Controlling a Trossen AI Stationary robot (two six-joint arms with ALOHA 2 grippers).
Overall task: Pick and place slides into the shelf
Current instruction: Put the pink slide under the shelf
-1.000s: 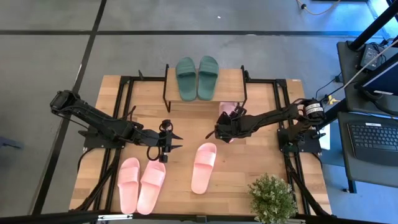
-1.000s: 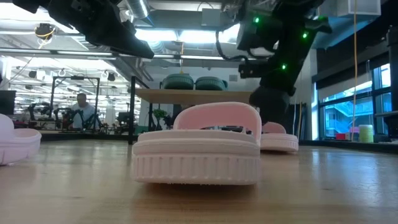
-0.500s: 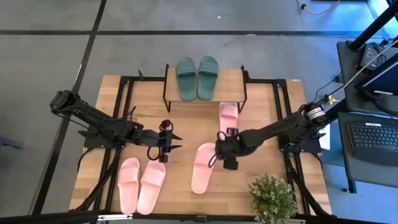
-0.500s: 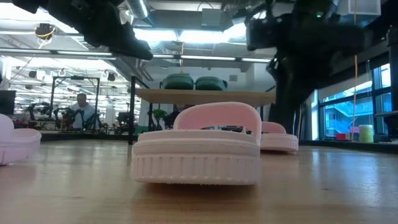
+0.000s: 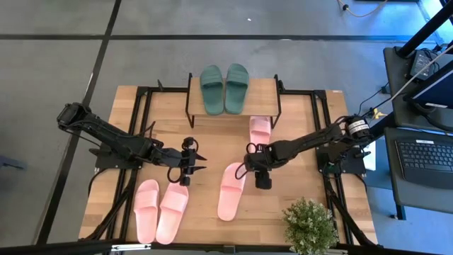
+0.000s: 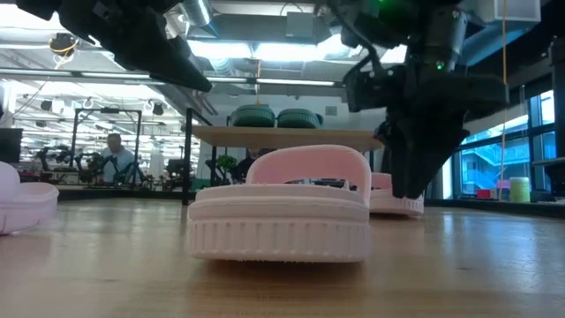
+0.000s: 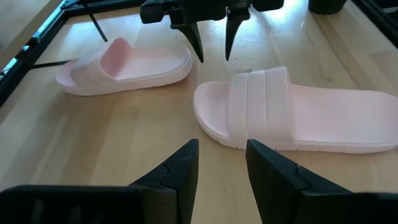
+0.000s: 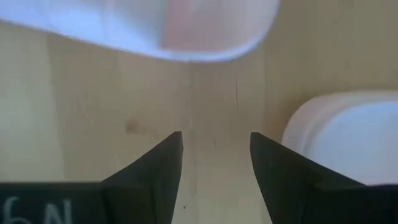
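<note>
Two pink slides [image 5: 161, 209] sit side by side at the near left edge of the wooden table [image 5: 205, 142], straps toward the far end. Just right of those there's a third pink slide [image 5: 230, 190] lying on its own near the middle, and in the low view it fills the foreground. A potted plant [image 5: 309, 225] sits at the near right corner.

The left gripper [image 5: 199, 162] hovers above the table just past the near pair, pointing toward the middle, fingers parted with nothing between them. Its wrist camera looks across at the lone pink slide and the other arm's fingers.

The right gripper [image 5: 249, 170] is right at the far end of that lone slide, between it and the fourth pink slide [image 5: 260, 132]. Its jaws are spread and empty, pointing down at bare wood, with the edge of a slide on either side in its wrist view.

That fourth pink slide lies flat on the table, its far end tucked under the shelf [image 5: 262, 94] at the right side. The dark green pair [image 5: 224, 87] is parked on the shelf top, on its left and middle part, at the far end of the table.
</note>
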